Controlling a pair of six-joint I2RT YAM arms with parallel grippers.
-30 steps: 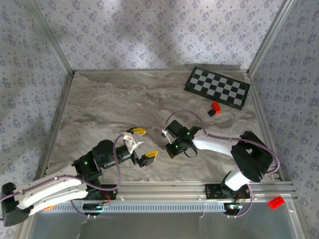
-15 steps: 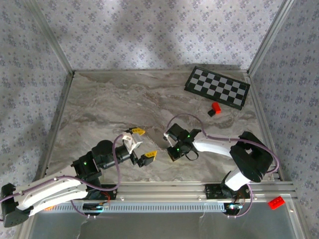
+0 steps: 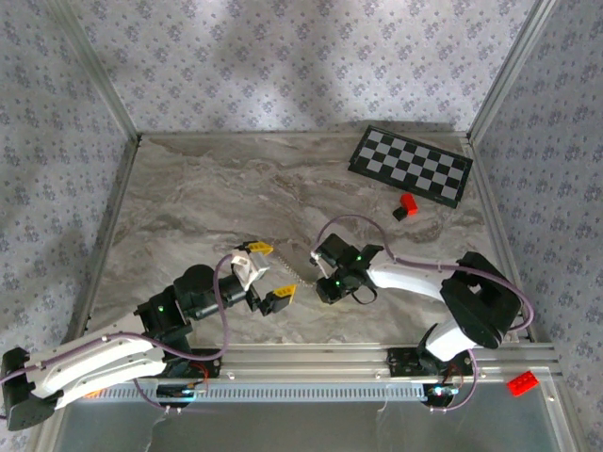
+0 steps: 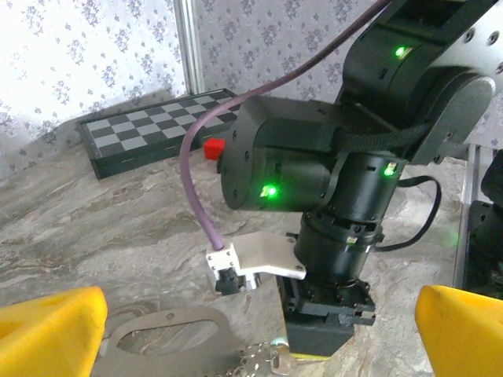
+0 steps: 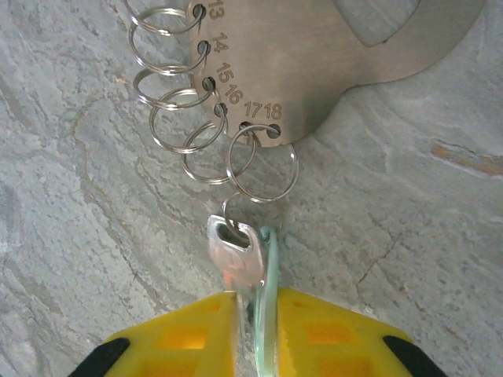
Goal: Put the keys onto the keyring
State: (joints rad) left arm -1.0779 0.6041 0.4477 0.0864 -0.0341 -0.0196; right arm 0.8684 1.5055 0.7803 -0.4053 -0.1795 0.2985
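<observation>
Left gripper [image 3: 272, 272]: your jaws stand spread wide and grip nothing; the keyring [image 3: 290, 270] lies on the table, beyond and below them.
Keyring: flat on the table, just ahead of the right jaws; a numbered plate with split rings along its edge.
Key [image 5: 234, 255]: between the right jaws, head forward, a small wire ring between it and the end ring [image 5: 262, 166]; you cannot tell whether it is threaded.
Right gripper [image 5: 255, 310]: jaws opening slightly, the key loose between them.

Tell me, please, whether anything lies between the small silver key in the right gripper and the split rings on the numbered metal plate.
A small thin wire ring does. The small silver key with a mint-green cover, loose in the right gripper, sits just below the last wire split ring of the flat steel numbered plate.
</observation>
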